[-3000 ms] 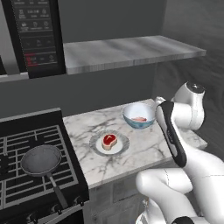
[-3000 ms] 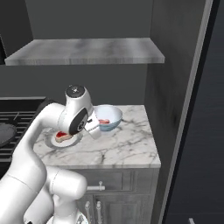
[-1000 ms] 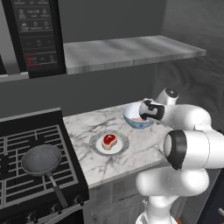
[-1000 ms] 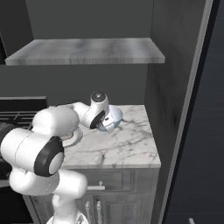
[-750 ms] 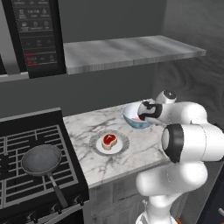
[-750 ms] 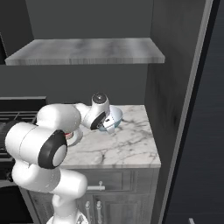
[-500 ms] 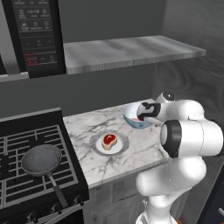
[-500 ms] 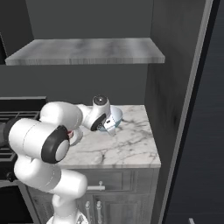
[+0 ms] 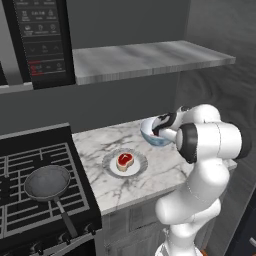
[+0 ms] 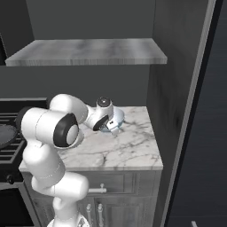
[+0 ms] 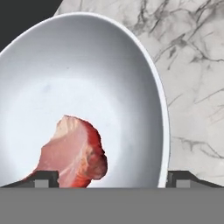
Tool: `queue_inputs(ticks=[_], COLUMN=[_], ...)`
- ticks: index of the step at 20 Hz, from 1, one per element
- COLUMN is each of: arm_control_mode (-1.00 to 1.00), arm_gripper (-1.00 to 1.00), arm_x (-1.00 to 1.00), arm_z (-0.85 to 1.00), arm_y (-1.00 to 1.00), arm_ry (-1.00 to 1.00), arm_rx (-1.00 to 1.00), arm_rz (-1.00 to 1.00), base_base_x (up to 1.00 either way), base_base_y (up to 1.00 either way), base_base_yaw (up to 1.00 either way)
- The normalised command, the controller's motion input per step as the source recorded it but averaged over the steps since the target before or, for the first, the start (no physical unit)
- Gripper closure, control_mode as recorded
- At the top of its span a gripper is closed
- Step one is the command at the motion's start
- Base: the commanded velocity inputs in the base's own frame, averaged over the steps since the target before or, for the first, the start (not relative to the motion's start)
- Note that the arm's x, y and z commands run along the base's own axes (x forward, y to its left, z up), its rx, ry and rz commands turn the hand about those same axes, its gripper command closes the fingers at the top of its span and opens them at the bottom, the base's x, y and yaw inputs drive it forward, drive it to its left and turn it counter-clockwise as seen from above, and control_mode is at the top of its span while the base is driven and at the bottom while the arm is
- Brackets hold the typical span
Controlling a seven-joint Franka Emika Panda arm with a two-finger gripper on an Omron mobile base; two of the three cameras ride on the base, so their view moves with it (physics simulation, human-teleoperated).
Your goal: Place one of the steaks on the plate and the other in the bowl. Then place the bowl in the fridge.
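Note:
The pale blue bowl (image 9: 151, 136) stands at the back of the marble counter, seen too in the right base view (image 10: 117, 118). A pale pink steak (image 11: 73, 152) lies inside it on the white bottom. My gripper (image 11: 113, 177) is open and straddles the bowl's near rim (image 11: 163, 131), one fingertip (image 11: 46, 177) inside beside the steak, the other outside over the counter. From the left base, the gripper (image 9: 160, 130) hangs at the bowl's right side. The red-centred steak (image 9: 125, 160) rests on the small plate (image 9: 111, 165). The fridge (image 10: 210, 133) rises dark at the right.
A dark frying pan (image 9: 47, 182) sits on the stove's grates (image 9: 20, 165) to the left. A marble shelf (image 9: 145, 55) hangs over the counter, with a black microwave (image 9: 42, 40) beside it. A dark wall panel (image 10: 170, 102) closes the counter's right end.
The hand has crept a little further left and down onto the bowl's rim. Bowl, plate and both steaks lie where they were.

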Motion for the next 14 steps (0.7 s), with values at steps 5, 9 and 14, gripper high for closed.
queue_inputs(ticks=[5, 9, 14], arm_control_mode=[-1.0, -1.0, -1.0], arm_gripper=[1.0, 1.0, 1.0], arm_x=[0.0, 0.0, -0.01], arm_z=[-0.1, -0.03, -0.05], arm_y=[0.0, 0.0, -0.03], arm_ry=[0.0, -0.04, -0.02], arm_rx=[0.0, 0.0, 0.0], arm_rz=[0.0, 0.0, -0.05], base_base_x=[0.0, 0.0, 0.0], base_base_y=[0.0, 0.0, 0.0], base_base_yaw=[0.0, 0.0, 0.0])
